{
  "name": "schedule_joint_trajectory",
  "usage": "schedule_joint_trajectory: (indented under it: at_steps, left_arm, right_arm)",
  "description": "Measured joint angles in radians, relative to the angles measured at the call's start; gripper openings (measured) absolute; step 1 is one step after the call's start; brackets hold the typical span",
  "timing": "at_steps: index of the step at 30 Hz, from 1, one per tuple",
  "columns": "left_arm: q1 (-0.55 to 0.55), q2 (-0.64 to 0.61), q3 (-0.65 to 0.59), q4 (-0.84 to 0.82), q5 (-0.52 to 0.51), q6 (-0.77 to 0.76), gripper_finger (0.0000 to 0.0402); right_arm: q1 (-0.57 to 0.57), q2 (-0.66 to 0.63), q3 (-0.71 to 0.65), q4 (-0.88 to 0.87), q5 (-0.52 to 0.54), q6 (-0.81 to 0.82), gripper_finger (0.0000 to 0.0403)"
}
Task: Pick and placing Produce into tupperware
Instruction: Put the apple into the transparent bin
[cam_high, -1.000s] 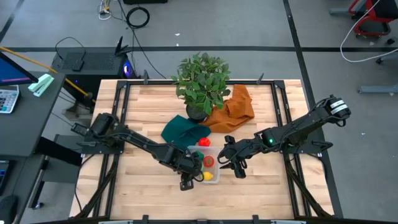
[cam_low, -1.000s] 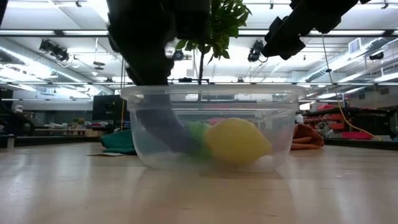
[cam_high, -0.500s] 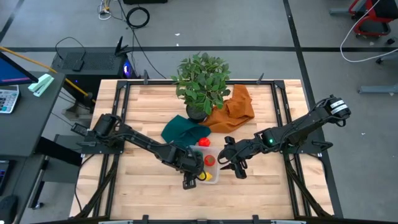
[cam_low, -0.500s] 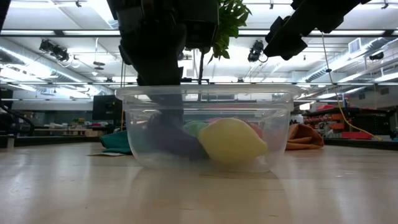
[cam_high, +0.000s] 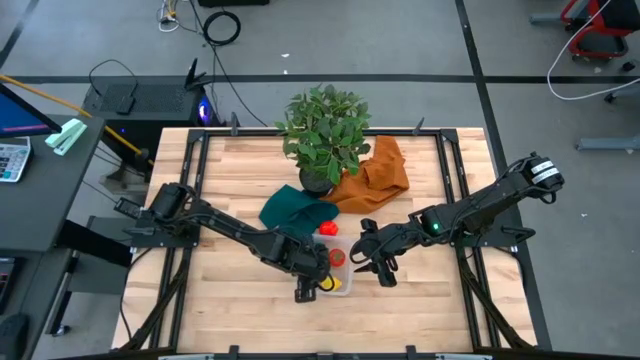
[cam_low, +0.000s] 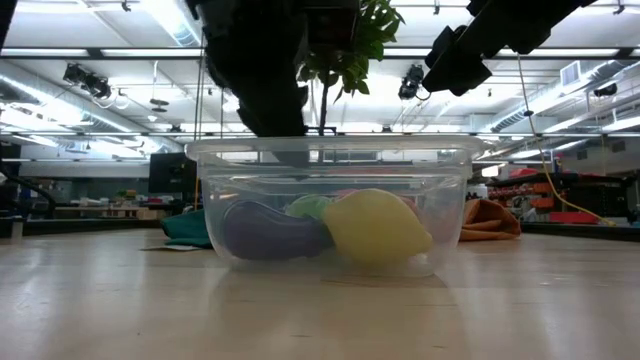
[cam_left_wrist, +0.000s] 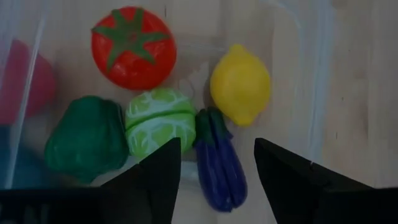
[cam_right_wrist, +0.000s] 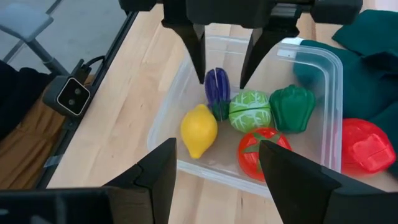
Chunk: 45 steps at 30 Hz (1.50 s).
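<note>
The tupperware stands on the table near its middle, a clear tub whose wall shows in the low view. On its floor lie a purple eggplant, a yellow lemon, a tomato, a pale green cabbage and a green pepper. My left gripper hangs open just above the eggplant, its fingers above the tub's rim. My right gripper waits open to the right of the tub.
A potted plant stands at the far middle of the table. An orange cloth lies to its right and a folded green cloth beside the tub's far side. A red produce piece lies outside the tub by the green cloth. Bare wood runs along the near edge.
My left gripper has opened wider over the tupperware. The purple eggplant, which it held down inside the tub, now lies free on the tub's floor beside the lemon. The right arm has kept still.
</note>
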Motion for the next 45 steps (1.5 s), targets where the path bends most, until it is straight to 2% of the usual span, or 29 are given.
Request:
schedule_joint_trajectory:
  at_steps: [3,12,16,22,31,37,45]
  left_arm:
    - [0.0,0.0,0.008,-0.051,-0.029,0.009,0.02]
    - [-0.008,-0.153,0.01,-0.167,-0.237,0.02,0.0169]
    - [-0.025,-0.226,0.01,-0.202,-0.367,0.019,0.016]
    - [-0.015,-0.254,0.01,-0.274,-0.486,-0.027,0.0152]
    - [0.079,-0.238,0.009,-0.251,-0.502,-0.035,0.0151]
    - [0.123,-0.219,0.008,-0.255,-0.501,-0.129,0.0143]
    - [0.112,-0.21,-0.129,-0.166,-0.499,-0.167,0.0133]
  right_arm:
    - [0.0,0.0,0.0,0.0,0.0,-0.003,0.019]
    - [0.0,0.0,0.0,-0.017,0.001,-0.004,0.019]
    - [0.0,0.0,0.0,-0.028,0.001,-0.004,0.0189]
    - [0.0,0.0,0.0,-0.066,0.002,-0.002,0.0189]
    - [0.0,0.0,0.0,-0.082,0.054,-0.001,0.0188]
    - [0.0,0.0,0.0,-0.089,0.06,0.0,0.0187]
    - [0.0,0.0,0.0,-0.105,0.129,-0.003,0.0187]
